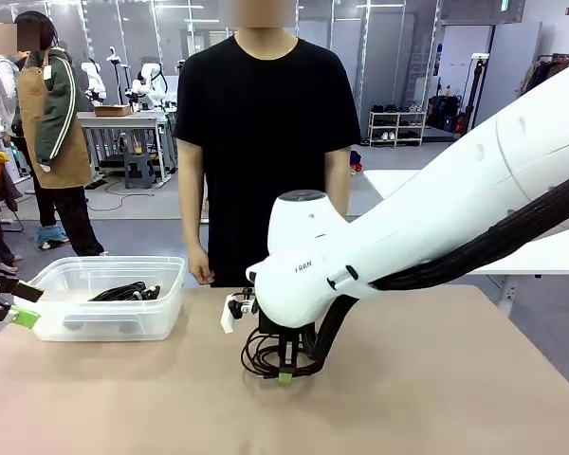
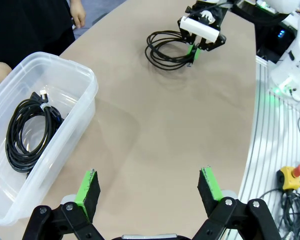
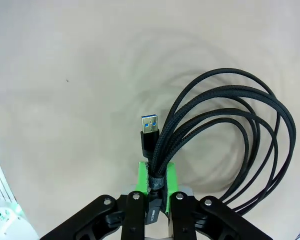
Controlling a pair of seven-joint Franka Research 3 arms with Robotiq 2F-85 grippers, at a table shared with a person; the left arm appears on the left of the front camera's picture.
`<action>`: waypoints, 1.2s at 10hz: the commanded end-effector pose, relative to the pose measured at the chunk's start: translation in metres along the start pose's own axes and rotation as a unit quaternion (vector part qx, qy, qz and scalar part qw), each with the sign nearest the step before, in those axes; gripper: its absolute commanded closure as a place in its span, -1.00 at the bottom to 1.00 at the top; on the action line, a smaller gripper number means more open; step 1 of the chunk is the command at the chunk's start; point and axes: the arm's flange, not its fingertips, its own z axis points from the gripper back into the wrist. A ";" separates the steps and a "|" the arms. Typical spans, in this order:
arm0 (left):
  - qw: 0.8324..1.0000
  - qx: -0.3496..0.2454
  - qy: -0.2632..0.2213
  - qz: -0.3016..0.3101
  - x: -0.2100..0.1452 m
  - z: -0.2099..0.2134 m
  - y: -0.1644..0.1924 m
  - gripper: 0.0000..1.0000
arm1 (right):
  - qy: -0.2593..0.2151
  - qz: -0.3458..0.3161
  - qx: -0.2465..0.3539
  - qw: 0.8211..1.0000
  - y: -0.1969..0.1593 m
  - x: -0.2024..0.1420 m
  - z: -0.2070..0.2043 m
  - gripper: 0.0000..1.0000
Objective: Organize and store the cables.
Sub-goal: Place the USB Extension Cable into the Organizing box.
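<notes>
One of the cables (image 1: pixel 259 358), a black braided coil (image 3: pixel 230 125), is held just above the tan table in front of the person. My right gripper (image 1: pixel 285 372) points down at the table with its green pads shut on the coil's bound section (image 3: pixel 157 172), and a USB plug (image 3: pixel 149 126) sticks out past the fingertips. From the left wrist view the same coil (image 2: pixel 162 47) and right gripper (image 2: pixel 192 54) sit far across the table. A second coiled cable (image 2: pixel 30 127) rests inside the clear plastic bin (image 2: pixel 85 75). My left gripper (image 2: pixel 150 182) hovers open beside the bin (image 1: pixel 104 327), holding nothing (image 1: pixel 26 304).
A person in a black shirt stands at the far edge, hands (image 1: pixel 201 270) hanging near the bin. The table's curved side edge and a red stop button (image 2: pixel 292 175) lie off to one side. Bare tabletop stretches between the bin and the coil.
</notes>
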 end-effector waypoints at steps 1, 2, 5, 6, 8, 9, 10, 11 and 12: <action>1.000 -0.005 -0.013 -0.008 -0.001 0.001 0.002 -1.00 | 0.013 -0.019 -0.005 1.000 0.001 0.013 -0.002 1.00; 1.000 -0.005 -0.013 -0.008 -0.001 0.001 0.002 -1.00 | 0.012 -0.023 -0.005 1.000 0.001 0.014 -0.003 0.48; 1.000 -0.005 -0.013 -0.008 -0.001 0.001 0.002 -1.00 | 0.010 -0.043 -0.004 0.999 0.000 0.007 0.002 -0.43; 1.000 -0.005 -0.013 -0.008 -0.001 0.001 0.002 -1.00 | 0.005 -0.047 -0.008 0.999 0.000 0.003 0.009 -0.76; 1.000 0.000 0.000 0.000 0.000 0.000 0.000 -1.00 | -0.020 -0.063 -0.015 0.998 0.000 -0.021 0.028 -1.00; 1.000 -0.004 0.012 -0.005 0.015 -0.013 0.001 -1.00 | -0.043 -0.072 -0.020 0.996 0.002 -0.045 0.039 -1.00; 0.999 -0.010 0.028 -0.013 0.027 -0.023 -0.001 -1.00 | -0.070 -0.091 -0.023 0.993 0.005 -0.073 0.049 -0.98; 0.999 -0.011 0.044 -0.017 0.040 -0.033 -0.003 -1.00 | -0.097 -0.109 -0.023 0.989 0.010 -0.103 0.060 -1.00; 0.998 -0.015 0.059 -0.023 0.054 -0.043 -0.006 -1.00 | -0.127 -0.121 -0.019 0.984 0.016 -0.131 0.069 -1.00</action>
